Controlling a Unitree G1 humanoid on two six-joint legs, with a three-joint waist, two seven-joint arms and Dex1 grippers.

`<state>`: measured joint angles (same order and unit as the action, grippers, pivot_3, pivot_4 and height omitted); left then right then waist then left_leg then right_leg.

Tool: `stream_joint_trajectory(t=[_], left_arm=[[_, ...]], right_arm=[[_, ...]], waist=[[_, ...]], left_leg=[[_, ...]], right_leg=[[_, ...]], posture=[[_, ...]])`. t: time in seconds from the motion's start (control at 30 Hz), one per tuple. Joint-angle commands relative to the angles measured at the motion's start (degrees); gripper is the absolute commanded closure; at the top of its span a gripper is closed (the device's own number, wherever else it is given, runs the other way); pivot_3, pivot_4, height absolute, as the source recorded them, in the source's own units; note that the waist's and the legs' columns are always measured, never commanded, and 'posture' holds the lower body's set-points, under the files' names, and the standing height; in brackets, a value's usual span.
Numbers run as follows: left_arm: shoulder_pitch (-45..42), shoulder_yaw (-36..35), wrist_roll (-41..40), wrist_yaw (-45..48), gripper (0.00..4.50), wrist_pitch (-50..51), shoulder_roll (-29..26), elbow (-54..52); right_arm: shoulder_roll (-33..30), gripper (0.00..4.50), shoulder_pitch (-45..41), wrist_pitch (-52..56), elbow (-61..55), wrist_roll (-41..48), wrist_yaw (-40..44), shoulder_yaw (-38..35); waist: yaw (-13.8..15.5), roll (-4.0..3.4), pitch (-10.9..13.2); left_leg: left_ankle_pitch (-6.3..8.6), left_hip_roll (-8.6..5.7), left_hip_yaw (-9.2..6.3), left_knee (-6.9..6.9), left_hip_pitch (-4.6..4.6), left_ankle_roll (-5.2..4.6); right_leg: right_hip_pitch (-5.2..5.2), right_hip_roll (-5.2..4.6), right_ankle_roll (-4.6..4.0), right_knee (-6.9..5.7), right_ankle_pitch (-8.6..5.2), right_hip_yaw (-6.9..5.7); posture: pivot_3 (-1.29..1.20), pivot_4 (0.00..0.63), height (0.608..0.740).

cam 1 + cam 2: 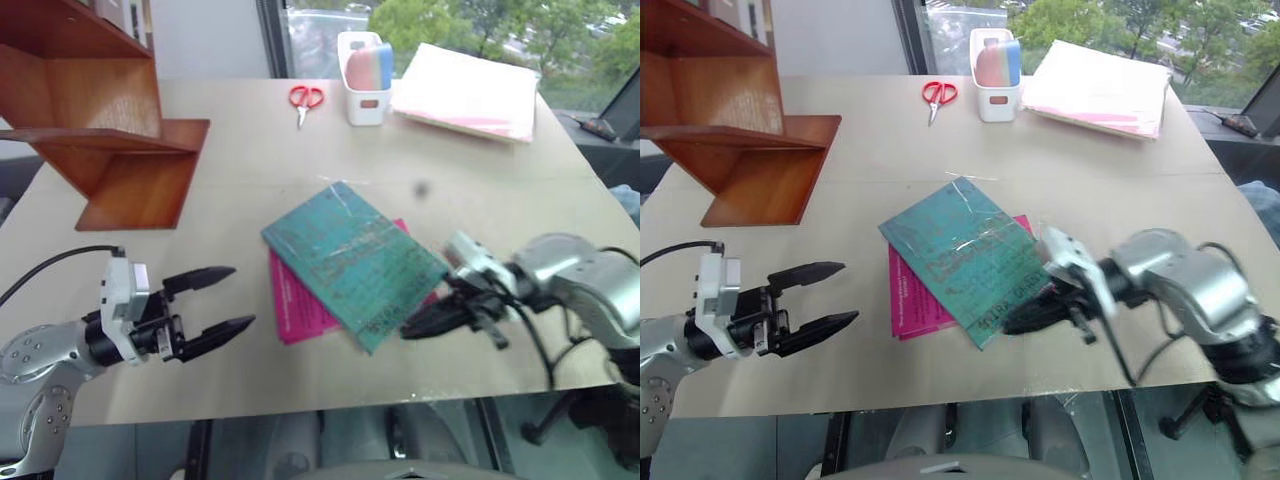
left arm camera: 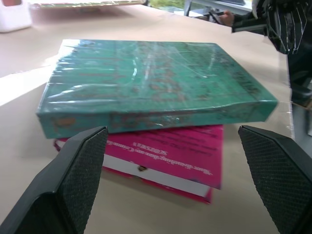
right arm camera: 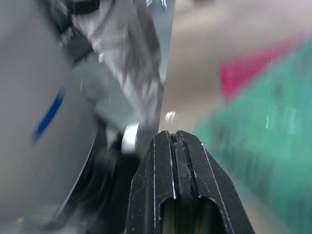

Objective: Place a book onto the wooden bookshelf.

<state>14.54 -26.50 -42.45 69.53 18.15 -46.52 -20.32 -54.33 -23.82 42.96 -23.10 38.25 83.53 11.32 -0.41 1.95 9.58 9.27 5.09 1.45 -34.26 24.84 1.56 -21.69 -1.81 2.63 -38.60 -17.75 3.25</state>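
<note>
Teal book (image 1: 352,262) hides most of pink book (image 1: 296,300); left pincer (image 1: 222,300) wide, right pincer (image 1: 415,326) closed, empty.

Beige table (image 1: 250,170), window (image 1: 450,20), perhaps trees.

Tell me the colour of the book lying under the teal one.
Magenta-pink book, clearest in the left wrist view.

The right gripper (image 3: 176,139) has its two black fingers (image 3: 163,161) pressed flat together, with no gap between the tips and nothing between them. Past the fingertips lies the teal-green book (image 3: 263,136), its glossy cover catching light. A corner of the magenta-pink book (image 3: 243,70) juts out from beneath its edge. Both rest on the tan table (image 3: 214,53). Blurred grey robot parts with a blue streak crowd close beside the fingers.
</note>
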Motion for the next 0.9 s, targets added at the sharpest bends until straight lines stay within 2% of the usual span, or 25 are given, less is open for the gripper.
stream_joint_trajectory(t=[0.03, 0.1, 0.2, 0.33, 0.57, 0.9], left_arm=[[-0.10, -0.55, -0.99, 1.83, 0.00, -0.14, -1.24, -2.43], [-0.11, -0.45, -0.87, 2.45, 0.00, -0.09, -1.48, -2.37], [-0.28, -0.47, -0.53, 2.84, 0.00, -0.16, -1.61, -2.07], [0.03, -1.00, -0.50, 3.47, 0.00, -0.15, -1.80, -1.85], [1.48, -2.41, -0.51, 3.82, 0.00, -0.32, -1.91, -1.89], [2.08, -3.04, -0.28, 2.81, 0.00, -0.69, -1.23, -1.99]], right_arm=[[-3.41, 4.45, 3.61, -7.94, 0.95, -3.88, 3.95, -1.57], [-1.72, 4.45, 4.30, -11.12, 2.19, -8.14, 1.40, 1.43], [6.72, 4.45, 1.63, -12.67, 5.57, -14.06, -4.95, 7.48], [14.63, 4.45, -0.89, -15.87, 12.38, -18.85, -7.71, 11.81], [26.42, 4.45, -4.95, -19.17, 19.31, -20.25, -11.51, 12.04], [26.52, 4.45, -5.74, -14.64, 14.97, -18.07, -12.42, 10.52]], waist=[[-0.63, 0.00, -0.01], [-0.92, 0.00, 0.00], [-1.91, 0.04, -0.02], [-1.94, -0.04, 0.05], [-1.87, -0.06, 0.07], [-1.74, -0.08, 0.08]], left_leg=[[0.00, 0.01, -0.01, 0.00, -0.01, 0.00], [0.00, 0.07, 0.01, 0.00, -0.06, 0.00], [-0.01, 0.13, -0.04, -0.04, -0.10, 0.00], [-0.01, 0.10, -0.05, -0.08, -0.07, 0.01], [-0.01, 0.10, -0.07, -0.07, -0.04, 0.01], [-0.01, 0.10, -0.07, -0.08, -0.04, 0.01]], right_leg=[[0.00, 0.02, 0.00, 0.00, 0.00, 0.00], [0.01, 0.14, 0.06, -0.06, 0.04, 0.11], [-0.01, 0.24, 0.14, -0.20, 0.07, 0.10], [-0.02, 0.25, 0.15, -0.25, 0.08, 0.15], [-0.01, 0.25, 0.16, -0.27, 0.09, 0.11], [-0.01, 0.24, 0.16, -0.28, 0.09, 0.11]], posture=[[0.00, 0.150, 0.740], [0.00, 0.150, 0.740], [0.00, 0.150, 0.740], [0.00, 0.150, 0.740], [0.00, 0.150, 0.740], [0.00, 0.150, 0.740]])
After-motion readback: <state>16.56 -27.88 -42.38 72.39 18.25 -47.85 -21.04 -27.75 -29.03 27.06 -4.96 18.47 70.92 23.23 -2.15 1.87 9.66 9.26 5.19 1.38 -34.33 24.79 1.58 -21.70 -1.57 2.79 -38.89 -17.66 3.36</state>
